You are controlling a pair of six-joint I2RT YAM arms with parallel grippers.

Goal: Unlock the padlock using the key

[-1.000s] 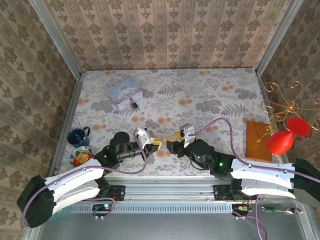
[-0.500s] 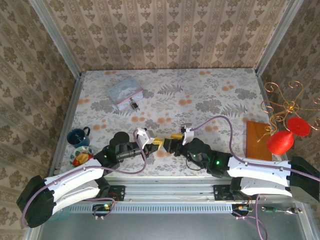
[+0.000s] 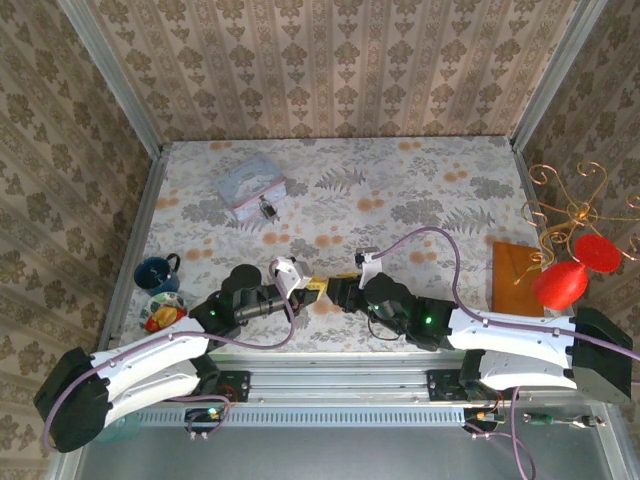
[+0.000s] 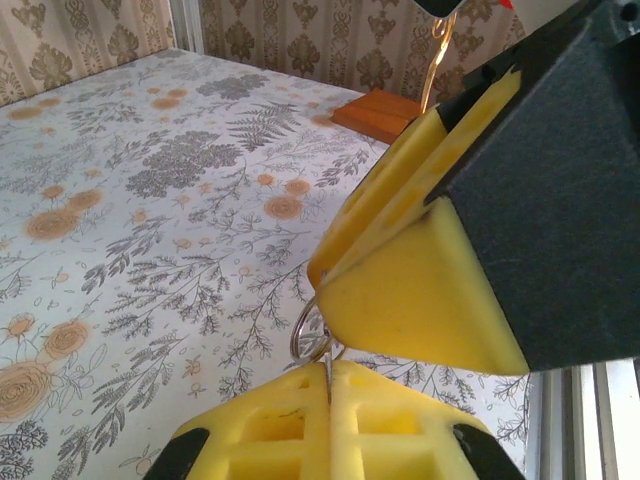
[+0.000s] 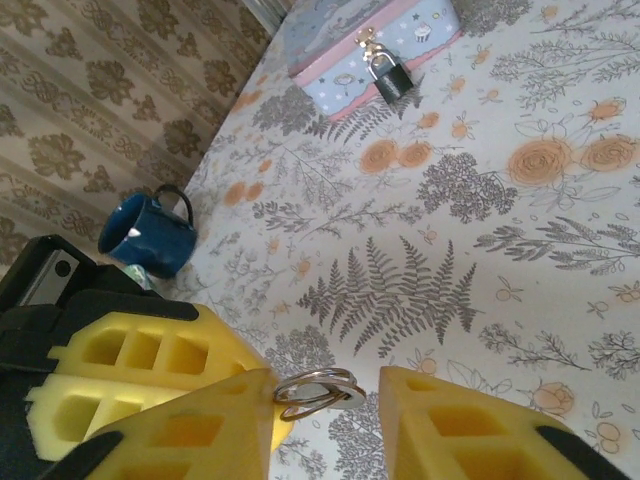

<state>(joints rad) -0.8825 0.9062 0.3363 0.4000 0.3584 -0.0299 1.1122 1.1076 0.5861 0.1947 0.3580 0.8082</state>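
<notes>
My left gripper (image 3: 312, 290) is shut on the key (image 4: 329, 362), whose thin blade is pinched between the yellow pads well above the table's near middle. The key's silvery ring (image 5: 318, 390) sticks out from those pads. My right gripper (image 5: 325, 400) stands open around that ring: one finger (image 5: 190, 435) touches it and the other (image 5: 450, 425) is apart from it. In the left wrist view, the right gripper's fingers (image 4: 420, 290) hover right above the ring. The dark padlock (image 3: 267, 209) hangs on the front of the pale blue tin (image 3: 250, 182) at the far left, and the padlock (image 5: 390, 75) is closed.
A blue mug (image 3: 157, 273) and a colourful small dish (image 3: 163, 312) sit at the left edge. An orange wooden block (image 3: 515, 280) and a gold wire stand with red ornaments (image 3: 565, 278) are at the right. Patterned walls close off three sides.
My right gripper has moved left up to the left gripper and narrowed its jaws around the key's ring. The left gripper has stayed still, shut on the key.
</notes>
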